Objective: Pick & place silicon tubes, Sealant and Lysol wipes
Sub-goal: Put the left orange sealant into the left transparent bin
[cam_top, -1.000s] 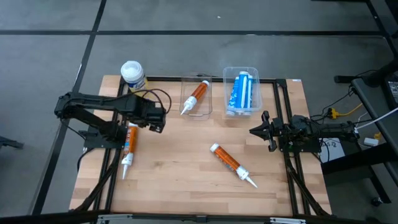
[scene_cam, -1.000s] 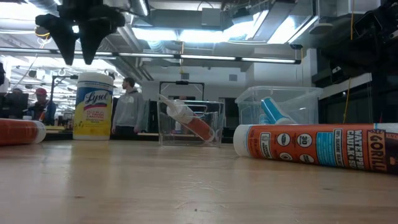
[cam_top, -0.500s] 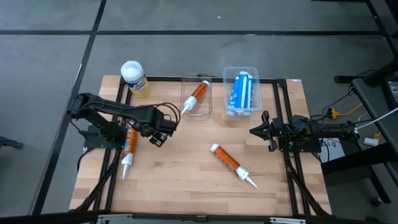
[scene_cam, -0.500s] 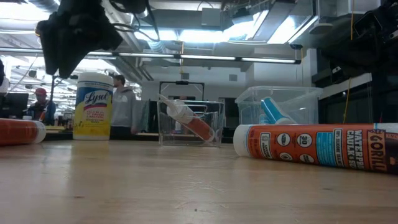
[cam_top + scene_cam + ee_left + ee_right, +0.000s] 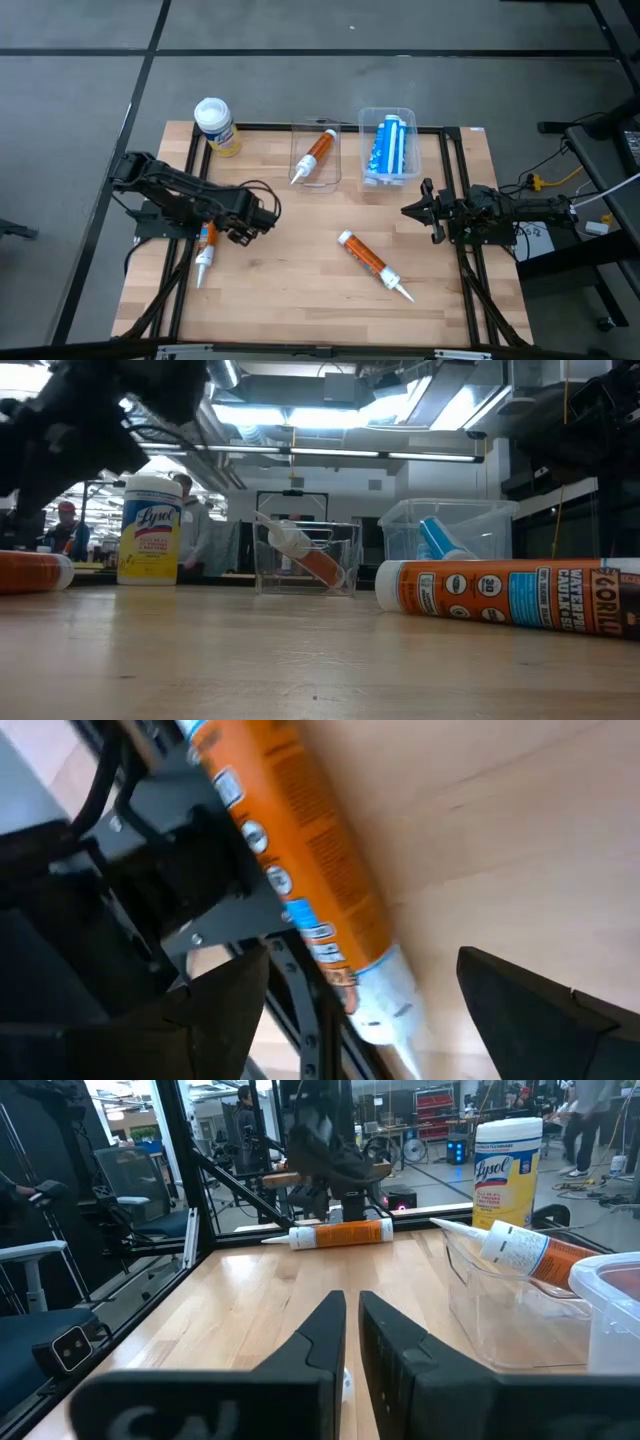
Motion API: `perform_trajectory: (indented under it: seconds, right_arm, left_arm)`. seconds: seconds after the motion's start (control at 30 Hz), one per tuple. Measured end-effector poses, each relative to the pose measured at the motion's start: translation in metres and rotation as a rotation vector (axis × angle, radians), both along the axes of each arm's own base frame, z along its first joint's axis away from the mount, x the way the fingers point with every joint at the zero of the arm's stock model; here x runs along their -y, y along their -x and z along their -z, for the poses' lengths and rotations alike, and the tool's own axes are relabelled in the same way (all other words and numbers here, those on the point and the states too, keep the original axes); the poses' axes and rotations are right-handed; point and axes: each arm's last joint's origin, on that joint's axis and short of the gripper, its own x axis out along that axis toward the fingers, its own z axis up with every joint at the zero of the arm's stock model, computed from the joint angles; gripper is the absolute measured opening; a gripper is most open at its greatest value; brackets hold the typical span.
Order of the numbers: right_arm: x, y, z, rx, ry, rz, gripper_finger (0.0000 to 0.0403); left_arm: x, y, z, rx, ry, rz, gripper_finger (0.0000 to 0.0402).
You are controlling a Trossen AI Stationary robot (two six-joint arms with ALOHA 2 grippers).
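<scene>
Left end effector (image 5: 365, 985) hangs open astride the tube (image 5: 300, 860) below; stiff, light, prone to roll, so I'd pinch mid-barrel.

Both arms are dark, near-black machines built from blocky jointed segments. A thin black cable loops loose over the left arm (image 5: 190, 200) near its wrist. The left gripper (image 5: 365, 1005) ends in two broad, matte black, wedge-shaped fingers. The right gripper (image 5: 351, 1335) has two long, flat black fingers with smooth tapering faces.
</scene>
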Motion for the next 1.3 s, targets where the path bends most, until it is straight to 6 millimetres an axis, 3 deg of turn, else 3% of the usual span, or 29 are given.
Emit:
perform_trajectory:
  seconds: [0.63,1.0,1.3]
  right_arm:
    - [0.0,0.0,0.0,0.0,0.001,0.0,0.0035]
    - [0.0,0.0,0.0,0.0,0.0,0.0,0.0035]
    - [0.0,0.0,0.0,0.0,0.0,0.0,0.0035]
  left_arm:
    - [0.015,0.032,0.053,-0.085,0.039,-0.054,0.0316]
    - [0.023,0.03,0.077,0.065,0.094,-0.119,0.0315]
    - [0.026,0.029,0.08,0.099,0.099,-0.132,0.0314]
